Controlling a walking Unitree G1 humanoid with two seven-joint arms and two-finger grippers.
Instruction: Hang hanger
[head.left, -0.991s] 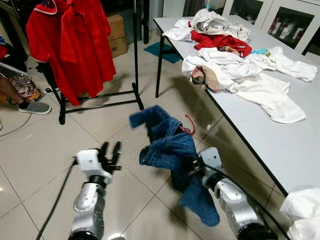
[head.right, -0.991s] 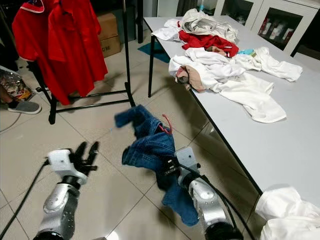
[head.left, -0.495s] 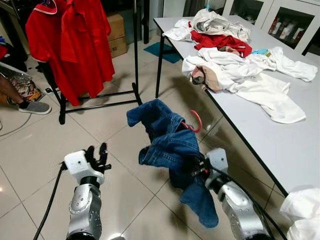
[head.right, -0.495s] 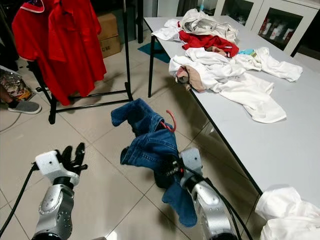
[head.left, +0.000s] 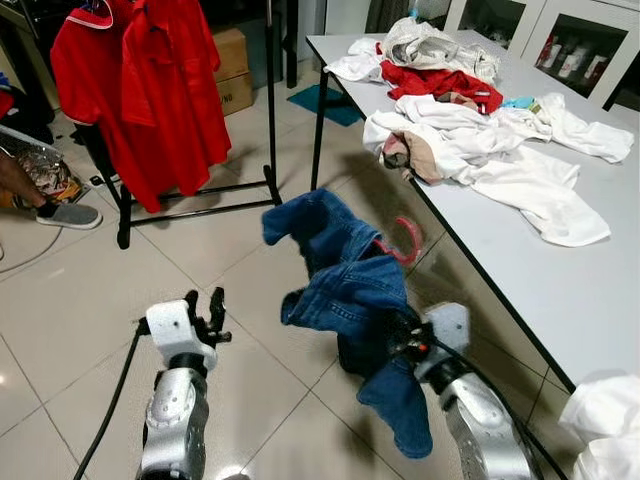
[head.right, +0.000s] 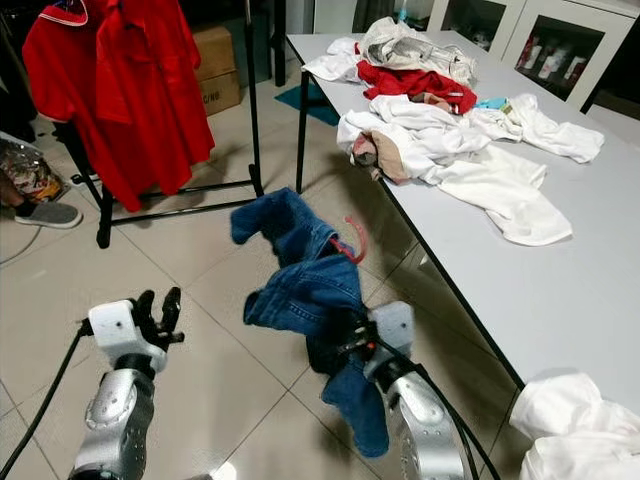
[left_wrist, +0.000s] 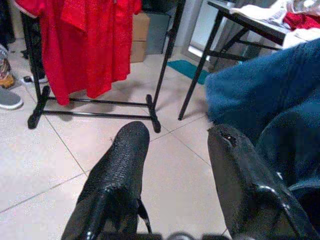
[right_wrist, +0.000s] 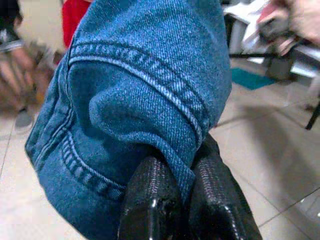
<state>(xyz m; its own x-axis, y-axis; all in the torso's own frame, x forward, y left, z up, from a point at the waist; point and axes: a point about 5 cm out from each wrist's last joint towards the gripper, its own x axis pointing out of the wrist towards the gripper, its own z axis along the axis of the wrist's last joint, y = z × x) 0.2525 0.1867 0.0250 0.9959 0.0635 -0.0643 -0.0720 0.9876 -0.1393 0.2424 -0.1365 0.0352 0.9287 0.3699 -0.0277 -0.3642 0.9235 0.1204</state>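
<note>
A blue denim garment (head.left: 345, 285) hangs bunched on a red hanger, whose hook (head.left: 405, 243) sticks out at its right side. My right gripper (right_wrist: 182, 200) is shut on a fold of the denim and holds it up above the tiled floor; in the head views its fingers are hidden by the cloth. To the left of the garment, my left gripper (head.left: 205, 312) stands open and apart from it, with nothing between its fingers (left_wrist: 122, 170). A black clothes rack (head.left: 270, 110) with red shirts (head.left: 150, 80) stands farther off at the left.
A grey table (head.left: 560, 290) runs along the right with a pile of white and red clothes (head.left: 470, 120). White cloth (head.left: 605, 420) lies at its near corner. Cardboard boxes (head.left: 233, 65) sit behind the rack. A person's foot in a grey shoe (head.left: 68, 215) is at far left.
The right gripper has lifted the denim garment slightly up and to the right; the hanger hook now sits higher. The left gripper drifted left, then back a little, still open.
</note>
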